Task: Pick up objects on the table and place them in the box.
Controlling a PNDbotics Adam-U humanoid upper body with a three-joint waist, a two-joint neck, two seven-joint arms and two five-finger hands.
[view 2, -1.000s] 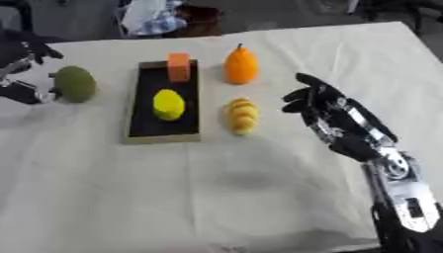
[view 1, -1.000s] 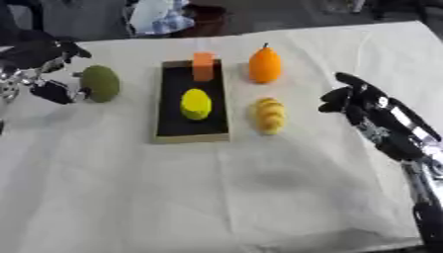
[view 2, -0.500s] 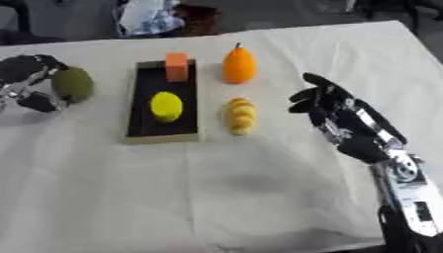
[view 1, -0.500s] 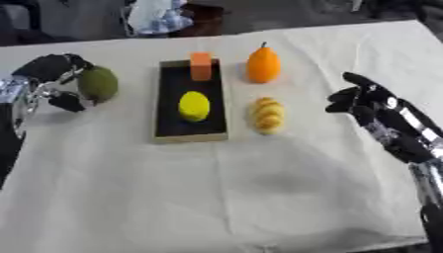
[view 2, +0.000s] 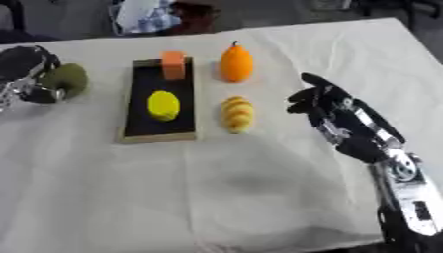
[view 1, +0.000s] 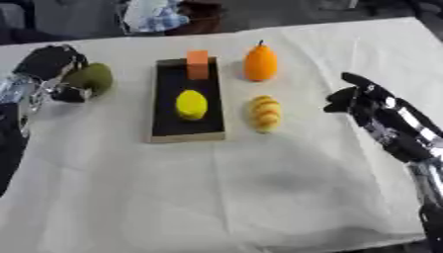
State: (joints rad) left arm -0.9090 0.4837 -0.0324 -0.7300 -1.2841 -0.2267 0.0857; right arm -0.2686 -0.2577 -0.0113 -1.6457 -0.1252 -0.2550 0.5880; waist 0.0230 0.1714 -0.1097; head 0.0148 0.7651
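Moved: left hand point(view 1: 54, 69) has closed in on the green fruit point(view 1: 90, 79) since a second ago.
Left hand: fingers curled round fruit, left of box point(view 1: 169, 133).
Right hand point(view 2: 333, 116): open, empty.
Box: lemon point(view 1: 191, 104), orange block point(view 1: 197, 64).
Beside box: orange pear point(view 1: 259, 62), striped piece point(view 1: 265, 113).

The left hand point(view 1: 54, 69) is sitting at the upper left of the frame, its black fingers curling over and against the dark green fruit point(view 1: 90, 79) while the thumb is reaching in below it. Its silver wrist and forearm are running down along the left edge toward the lower left. The right hand point(view 2: 333, 112) is showing at the right of centre, held above the table point(view 2: 259, 188) with its dark fingers relaxed and slightly bent, pointing toward the upper left and holding nothing. Its black and silver forearm is stretching down to the lower right corner.
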